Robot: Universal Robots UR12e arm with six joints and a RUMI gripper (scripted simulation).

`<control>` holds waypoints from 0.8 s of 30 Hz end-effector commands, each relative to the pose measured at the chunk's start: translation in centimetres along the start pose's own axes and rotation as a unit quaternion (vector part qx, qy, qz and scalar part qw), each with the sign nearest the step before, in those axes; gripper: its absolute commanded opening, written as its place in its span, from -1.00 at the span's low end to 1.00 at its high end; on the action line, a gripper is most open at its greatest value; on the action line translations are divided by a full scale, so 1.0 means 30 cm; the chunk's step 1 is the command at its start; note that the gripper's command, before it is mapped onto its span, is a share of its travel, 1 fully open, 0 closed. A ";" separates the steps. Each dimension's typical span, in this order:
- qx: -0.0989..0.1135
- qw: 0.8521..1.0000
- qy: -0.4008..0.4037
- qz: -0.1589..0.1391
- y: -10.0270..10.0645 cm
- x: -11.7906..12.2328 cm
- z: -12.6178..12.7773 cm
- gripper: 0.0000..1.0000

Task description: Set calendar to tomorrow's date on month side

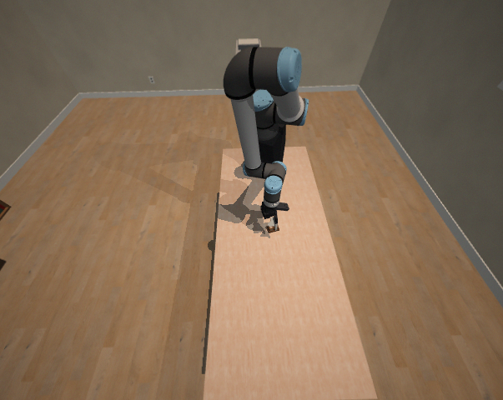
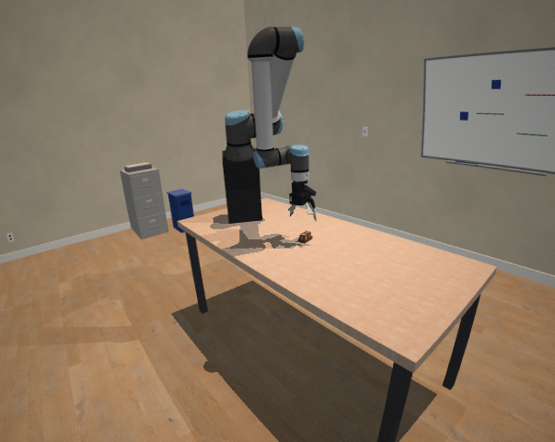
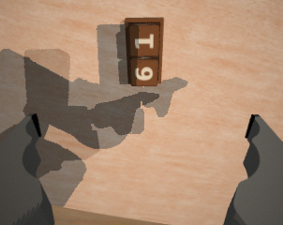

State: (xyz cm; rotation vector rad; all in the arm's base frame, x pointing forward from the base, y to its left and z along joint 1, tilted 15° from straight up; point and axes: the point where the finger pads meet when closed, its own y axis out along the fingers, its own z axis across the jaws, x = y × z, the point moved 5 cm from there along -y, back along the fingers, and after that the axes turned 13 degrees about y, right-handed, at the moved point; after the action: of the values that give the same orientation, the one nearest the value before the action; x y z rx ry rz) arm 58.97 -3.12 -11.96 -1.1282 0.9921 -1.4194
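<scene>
The small brown tray (image 3: 144, 20) (image 1: 273, 231) lies on the table. In the wrist view two brown cubes sit in it in a row. The upper cube (image 3: 143, 41) shows a white 1 lying sideways on its upward face. The lower cube (image 3: 143, 73) shows a sideways white digit, a 6 or a 9. The cubes look level in the wrist view. The upright side faces and any month name cannot be read here. My gripper (image 3: 141, 115) (image 2: 303, 217) is wide open and empty, above the table and tray height, offset from the cubes toward the lower part of the wrist view.
The tray stands on the long wooden table (image 1: 281, 301) (image 2: 363, 266), near the arm's base end. The arm's shadow falls beside and partly over the tray. A grey cabinet (image 2: 146, 204) and a blue bin (image 2: 180, 209) stand on the floor behind the table.
</scene>
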 end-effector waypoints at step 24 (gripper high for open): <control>0.000 1.000 0.000 0.000 -0.238 0.000 0.001 1.00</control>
State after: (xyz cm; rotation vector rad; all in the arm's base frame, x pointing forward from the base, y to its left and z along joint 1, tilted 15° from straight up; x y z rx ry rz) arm 57.52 -2.21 -5.57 -1.1278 0.9914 -1.4198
